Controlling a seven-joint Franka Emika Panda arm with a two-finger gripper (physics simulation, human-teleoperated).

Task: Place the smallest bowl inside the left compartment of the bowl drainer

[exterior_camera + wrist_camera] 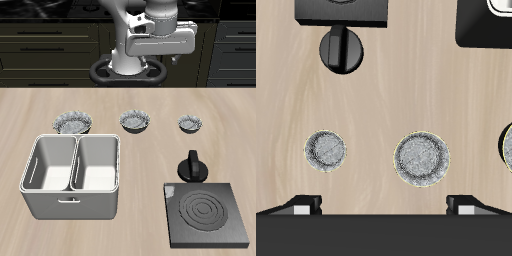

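Observation:
The smallest bowl [189,123] is dark blue-grey with a speckled rim. It stands at the end of a row of three bowls, farthest from the bowl drainer [75,207]. It also shows in the wrist view [326,150]. The drainer is a light grey bin near the table's front edge; its two wells [52,165] [98,165] are both empty. My gripper [153,58] hangs high above the back of the table, behind the bowls. In the wrist view the gripper [384,208] is open and empty, its fingertips [301,206] wide apart.
The mid-sized bowl [136,121] [421,157] stands mid-row, and the widest bowl [73,122] behind the drainer. A black square stove plate [205,212] lies near the front edge. A black knob-like object [192,165] [341,48] stands between it and the smallest bowl.

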